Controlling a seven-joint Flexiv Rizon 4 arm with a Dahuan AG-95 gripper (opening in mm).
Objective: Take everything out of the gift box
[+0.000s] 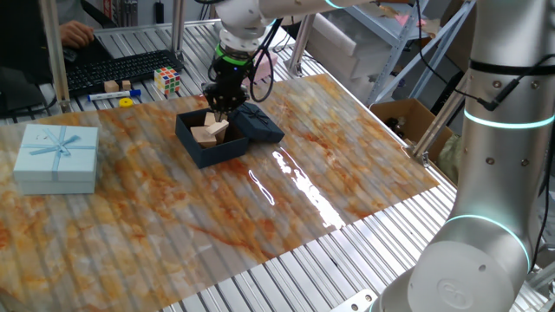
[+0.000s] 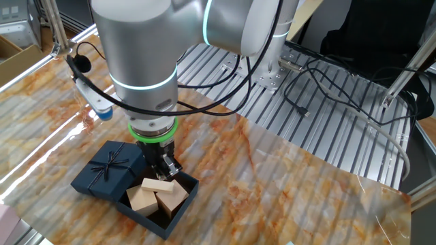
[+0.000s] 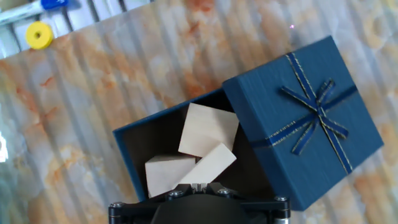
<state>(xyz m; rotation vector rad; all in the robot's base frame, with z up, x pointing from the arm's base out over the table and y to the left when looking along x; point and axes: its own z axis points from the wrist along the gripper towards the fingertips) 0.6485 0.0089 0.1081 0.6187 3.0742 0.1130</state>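
From one fixed view: a marbled orange-and-grey mat (image 1: pixel 286 191) spread over a slatted aluminium table (image 1: pixel 286 277), glare streaking its middle. Near the mat's far edge, the gift box (image 1: pixel 211 146), open, with pale wooden blocks (image 1: pixel 209 130) piled inside and its navy lid (image 1: pixel 257 122) touching the right wall. Directly above the blocks, the gripper (image 1: pixel 222 106), tips at block level; whether spread or pressed on a block cannot be told here. At the mat's left edge, a light blue ribboned box (image 1: pixel 57 156). Beyond, on bare slats: a multicoloured puzzle cube (image 1: pixel 168 81), a yellow ring (image 1: pixel 127 102), a black keyboard (image 1: pixel 117 71). To the right, a cardboard carton (image 1: pixel 413 120) and the same robot's grey body (image 1: pixel 494 173). From the other fixed view: the arm's thick grey housing with a green band, the gripper (image 2: pixel 166 169) down at the box's back corner, against the blocks (image 2: pixel 158 196); fingers too hidden to judge. Box (image 2: pixel 182 203) and bow-topped lid (image 2: pixel 109 170) side by side, touching. Black cables trailing over slats behind. From the hand view: three blocks (image 3: pixel 198 146) leaning together in the box (image 3: pixel 127 155), lid (image 3: pixel 308 118) overlapping its right side; gripper fingertips just in sight, together, with the black mount at the bottom edge.
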